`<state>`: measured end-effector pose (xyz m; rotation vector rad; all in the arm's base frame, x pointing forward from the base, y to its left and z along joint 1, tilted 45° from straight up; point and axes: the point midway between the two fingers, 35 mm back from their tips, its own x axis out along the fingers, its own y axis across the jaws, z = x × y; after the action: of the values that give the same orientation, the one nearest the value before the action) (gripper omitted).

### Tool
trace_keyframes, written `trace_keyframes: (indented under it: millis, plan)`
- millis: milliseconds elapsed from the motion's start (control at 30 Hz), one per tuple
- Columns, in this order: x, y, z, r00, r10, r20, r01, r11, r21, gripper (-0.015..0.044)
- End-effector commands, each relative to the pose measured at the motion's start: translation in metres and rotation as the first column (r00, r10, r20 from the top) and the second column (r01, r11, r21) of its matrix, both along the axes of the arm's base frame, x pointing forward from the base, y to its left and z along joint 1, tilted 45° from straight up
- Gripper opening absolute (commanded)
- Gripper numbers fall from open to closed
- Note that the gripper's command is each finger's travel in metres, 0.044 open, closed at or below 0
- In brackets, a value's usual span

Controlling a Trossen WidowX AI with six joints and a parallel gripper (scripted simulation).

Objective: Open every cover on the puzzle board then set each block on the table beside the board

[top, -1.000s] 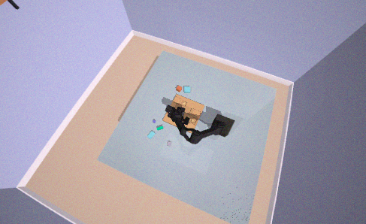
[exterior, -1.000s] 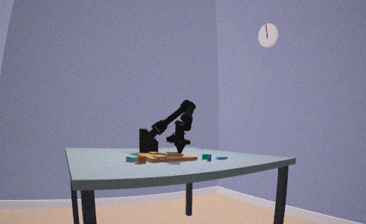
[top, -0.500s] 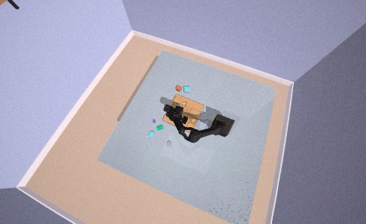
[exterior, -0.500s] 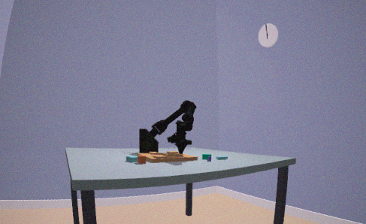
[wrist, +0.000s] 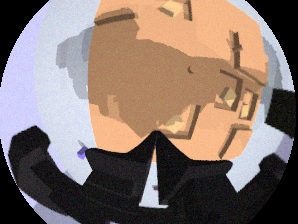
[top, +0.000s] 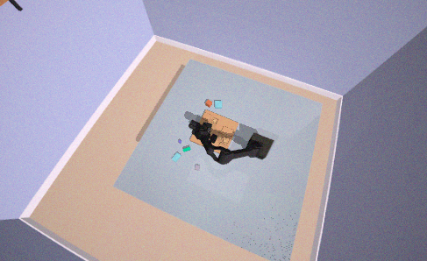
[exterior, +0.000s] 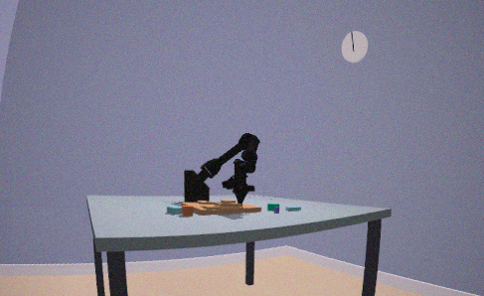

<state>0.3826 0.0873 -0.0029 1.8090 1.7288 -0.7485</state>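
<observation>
1. Black and pointing straight down, the pincer [exterior: 240,200] is clenched tight, and nothing is held in it.
2. Its tip is seen low over the tan wooden puzzle board [top: 224,123], near the board's edge; whether it touches the wood cannot be told.
3. From the wrist view, the two dark fingers are pressed together, and the board [wrist: 173,50] is seen past them, partly in the arm's shadow.
4. Small covers and open wells are seen on the board, but they are too blurry to count.
5. On one side of the board, an orange block [top: 208,102] and a light blue block [top: 218,104] are set on the grey surface [top: 262,206], close together.
6. On the other side, a green block [top: 186,149], a teal block [top: 176,156], a small purple block [top: 180,141] and a pale grey block [top: 197,166] are spread out, all off the board.
</observation>
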Motion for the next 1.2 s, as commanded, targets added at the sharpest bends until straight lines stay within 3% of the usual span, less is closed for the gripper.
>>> trace_keyframes:
  millis: [0,1167]
  plan:
    - [0.004,-0.001,0.000,1.000,0.002,0.005,-0.002,1.000,0.001,0.0000]
    - [0.036,-0.019,-0.016,1.000,0.002,0.007,-0.002,1.000,0.000,0.0000]
